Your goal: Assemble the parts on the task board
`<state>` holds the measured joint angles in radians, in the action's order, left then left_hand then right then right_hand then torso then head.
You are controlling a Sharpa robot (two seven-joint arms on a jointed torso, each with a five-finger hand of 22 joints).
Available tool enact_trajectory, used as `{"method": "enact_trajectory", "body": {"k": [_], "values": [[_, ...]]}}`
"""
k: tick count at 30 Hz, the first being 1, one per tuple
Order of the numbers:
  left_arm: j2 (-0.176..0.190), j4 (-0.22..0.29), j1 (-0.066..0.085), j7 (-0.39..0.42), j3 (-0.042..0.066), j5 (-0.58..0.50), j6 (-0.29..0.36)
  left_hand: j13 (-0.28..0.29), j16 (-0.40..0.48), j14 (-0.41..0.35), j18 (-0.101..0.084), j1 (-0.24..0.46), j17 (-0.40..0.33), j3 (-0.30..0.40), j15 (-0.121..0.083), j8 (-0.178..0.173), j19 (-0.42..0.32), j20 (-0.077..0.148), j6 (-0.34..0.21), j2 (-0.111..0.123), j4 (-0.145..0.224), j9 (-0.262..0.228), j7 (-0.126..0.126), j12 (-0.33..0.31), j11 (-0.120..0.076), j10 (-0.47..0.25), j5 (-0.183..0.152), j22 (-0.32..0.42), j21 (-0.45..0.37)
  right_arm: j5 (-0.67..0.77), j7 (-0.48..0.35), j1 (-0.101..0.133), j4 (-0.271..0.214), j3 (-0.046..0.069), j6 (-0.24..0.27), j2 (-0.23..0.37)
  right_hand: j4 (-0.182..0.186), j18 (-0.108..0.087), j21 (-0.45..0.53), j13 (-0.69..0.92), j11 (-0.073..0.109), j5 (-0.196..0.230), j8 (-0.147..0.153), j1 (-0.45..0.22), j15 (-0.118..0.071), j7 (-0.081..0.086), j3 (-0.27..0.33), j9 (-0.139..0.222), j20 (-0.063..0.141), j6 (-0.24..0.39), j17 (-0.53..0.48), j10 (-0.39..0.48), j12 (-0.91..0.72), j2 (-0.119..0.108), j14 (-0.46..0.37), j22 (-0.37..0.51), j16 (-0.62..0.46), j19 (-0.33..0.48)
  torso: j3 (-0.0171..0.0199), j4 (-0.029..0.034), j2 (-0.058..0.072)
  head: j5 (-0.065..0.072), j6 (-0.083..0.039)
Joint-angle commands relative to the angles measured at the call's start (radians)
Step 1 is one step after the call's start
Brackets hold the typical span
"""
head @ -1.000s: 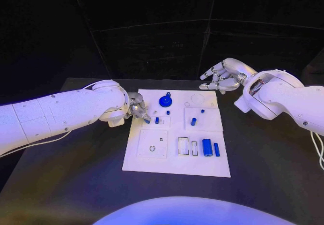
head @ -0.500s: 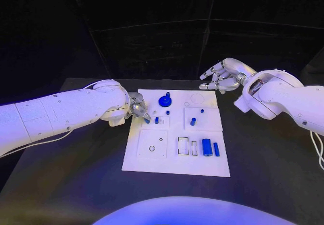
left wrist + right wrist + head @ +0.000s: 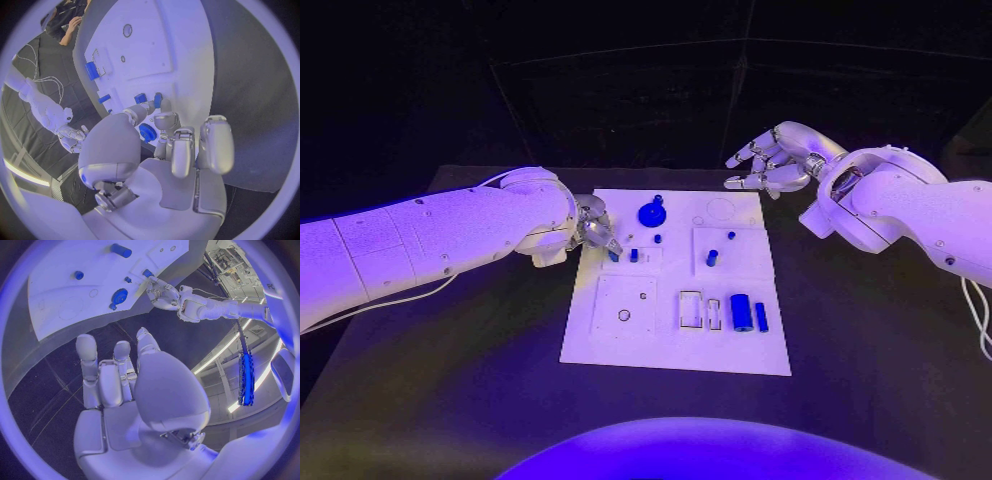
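The left hand [image 3: 596, 235], half hidden behind its arm, pinches a small blue part [image 3: 613, 256] at the board's [image 3: 625, 345] left edge. The right hand [image 3: 773, 165] hovers empty, fingers apart, upper right of the frame.

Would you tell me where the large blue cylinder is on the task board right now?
In the head view the large blue cylinder lies on the task board in its near right part, between a thin blue pin and empty rectangular slots.

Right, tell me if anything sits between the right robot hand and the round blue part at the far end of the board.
Nothing visible does. The right robot hand hovers off the task board's far right corner, holding nothing, and only bare white board lies between it and the round blue part.
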<state>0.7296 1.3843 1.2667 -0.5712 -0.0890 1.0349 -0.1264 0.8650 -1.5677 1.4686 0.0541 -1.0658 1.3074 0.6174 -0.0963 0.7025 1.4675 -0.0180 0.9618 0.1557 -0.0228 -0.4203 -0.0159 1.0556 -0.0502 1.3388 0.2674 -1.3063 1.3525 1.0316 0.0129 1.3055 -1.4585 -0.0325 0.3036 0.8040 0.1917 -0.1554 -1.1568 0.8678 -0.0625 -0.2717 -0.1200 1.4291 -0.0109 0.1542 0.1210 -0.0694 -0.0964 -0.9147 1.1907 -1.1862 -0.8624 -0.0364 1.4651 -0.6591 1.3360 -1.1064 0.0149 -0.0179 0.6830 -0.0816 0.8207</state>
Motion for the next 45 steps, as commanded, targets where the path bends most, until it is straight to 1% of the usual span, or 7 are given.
{"method": "enact_trajectory", "body": {"k": [1, 26, 35, 39, 42, 43, 45], "values": [[-0.002, -0.002, -0.002, -0.015, -0.002, 0.004, -0.025, 0.003, -0.003, 0.102, 0.007, 0.013, 0.263, -0.012, -0.007, 0.006, 0.013, 0.009, 0.009, 0.001, -0.003, 0.0, 0.0, 0.006, -0.002, 0.008, 0.0, -0.002, 0.004, 0.002, -0.005, 0.002, -0.002, 0.001, -0.003, 0.0, -0.003, -0.006, 0.006, -0.001, 0.001, -0.003, -0.006, 0.005, -0.004, -0.003, 0.003, 0.001, 0.002, 0.006, 0.001, 0.009, 0.005, 0.003, 0.028, 0.001, -0.002, 0.001, 0.0001, 0.0001, 0.0, 0.0, 0.0], [-0.01, -0.013, -0.003, -0.021, -0.002, 0.004, -0.016, 0.017, -0.003, 0.102, 0.005, 0.081, 0.263, -0.13, -0.01, 0.003, 0.018, 0.013, 0.031, -0.001, -0.067, 0.006, 0.003, 0.018, -0.004, 0.015, -0.002, -0.017, 0.012, 0.002, -0.005, 0.002, -0.004, 0.001, -0.003, 0.002, -0.002, -0.006, 0.007, -0.003, 0.001, -0.004, -0.006, 0.004, -0.004, -0.003, 0.004, 0.001, 0.002, 0.006, -0.002, 0.01, 0.007, 0.004, 0.027, 0.003, -0.005, 0.002, -0.0002, 0.001, 0.0, 0.003, 0.004], [-0.005, -0.012, -0.003, -0.014, -0.002, 0.004, 0.017, 0.008, -0.003, 0.102, 0.006, 0.137, 0.263, -0.262, -0.007, -0.002, 0.015, 0.011, 0.034, 0.017, -0.123, 0.009, -0.002, 0.011, 0.0, 0.009, -0.008, -0.013, 0.005, 0.002, -0.005, 0.002, -0.004, 0.001, -0.002, 0.003, -0.001, -0.006, 0.008, -0.003, 0.001, -0.004, -0.006, 0.004, -0.004, -0.003, 0.004, 0.001, 0.002, 0.006, -0.003, 0.009, 0.006, 0.004, 0.027, 0.004, -0.005, 0.002, -0.0004, 0.0007, 0.0, 0.004, 0.005], [0.0, -0.009, -0.003, -0.006, -0.002, 0.004, 0.045, -0.007, -0.003, 0.102, 0.008, 0.137, 0.263, -0.345, -0.006, -0.012, 0.012, 0.011, 0.019, 0.009, -0.154, 0.012, -0.005, -0.001, 0.003, -0.005, -0.066, -0.004, -0.005, 0.002, -0.005, 0.002, -0.004, 0.001, -0.002, 0.003, -0.001, -0.006, 0.008, -0.003, 0.001, -0.004, -0.006, 0.004, -0.004, -0.003, 0.004, 0.001, 0.002, 0.006, -0.003, 0.009, 0.006, 0.004, 0.027, 0.004, -0.005, 0.002, -0.0009, 0.0008, 0.0, 0.004, 0.004], [0.007, -0.005, -0.003, 0.007, -0.002, -0.005, 0.075, -0.036, -0.003, 0.102, 0.011, 0.122, 0.263, -0.387, -0.004, -0.024, 0.007, 0.009, -0.001, -0.003, -0.173, 0.018, -0.012, -0.024, 0.008, -0.024, -0.07, 0.008, -0.018, 0.002, -0.006, 0.002, -0.003, 0.001, -0.001, 0.003, -0.001, -0.006, 0.008, -0.003, 0.001, -0.004, -0.006, 0.004, -0.004, -0.003, 0.004, 0.001, 0.002, 0.006, -0.003, 0.009, 0.006, 0.004, 0.027, 0.004, -0.005, 0.002, -0.0009, 0.0009, 0.0, 0.005, 0.004], [0.009, -0.004, -0.003, 0.013, -0.002, -0.014, 0.088, -0.071, -0.003, 0.102, 0.013, 0.114, 0.263, -0.399, -0.001, -0.034, 0.003, 0.007, -0.017, -0.006, -0.178, 0.022, -0.018, -0.052, 0.013, -0.044, -0.07, 0.017, -0.026, 0.002, -0.006, 0.002, -0.003, 0.001, -0.001, 0.003, -0.001, -0.006, 0.008, -0.003, 0.001, -0.004, -0.006, 0.004, -0.004, -0.003, 0.004, 0.001, 0.002, 0.006, -0.003, 0.009, 0.006, 0.004, 0.027, 0.004, -0.005, 0.002, -0.0009, 0.0007, 0.0, 0.004, 0.004], [0.014, -0.003, -0.002, 0.035, -0.002, -0.038, 0.116, -0.214, -0.003, 0.102, 0.02, 0.087, 0.263, -0.427, 0.015, -0.068, -0.013, -0.003, -0.074, -0.014, -0.185, 0.038, -0.042, -0.172, 0.034, -0.136, -0.067, 0.055, -0.062, 0.002, -0.005, 0.002, -0.003, 0.001, -0.001, 0.003, -0.001, -0.006, 0.008, -0.003, 0.001, -0.004, -0.006, 0.004, -0.004, -0.003, 0.004, 0.001, 0.002, 0.006, -0.003, 0.009, 0.006, 0.004, 0.027, 0.004, -0.005, 0.002, -0.0009, 0.0011, 0.0, 0.005, 0.004]]}}
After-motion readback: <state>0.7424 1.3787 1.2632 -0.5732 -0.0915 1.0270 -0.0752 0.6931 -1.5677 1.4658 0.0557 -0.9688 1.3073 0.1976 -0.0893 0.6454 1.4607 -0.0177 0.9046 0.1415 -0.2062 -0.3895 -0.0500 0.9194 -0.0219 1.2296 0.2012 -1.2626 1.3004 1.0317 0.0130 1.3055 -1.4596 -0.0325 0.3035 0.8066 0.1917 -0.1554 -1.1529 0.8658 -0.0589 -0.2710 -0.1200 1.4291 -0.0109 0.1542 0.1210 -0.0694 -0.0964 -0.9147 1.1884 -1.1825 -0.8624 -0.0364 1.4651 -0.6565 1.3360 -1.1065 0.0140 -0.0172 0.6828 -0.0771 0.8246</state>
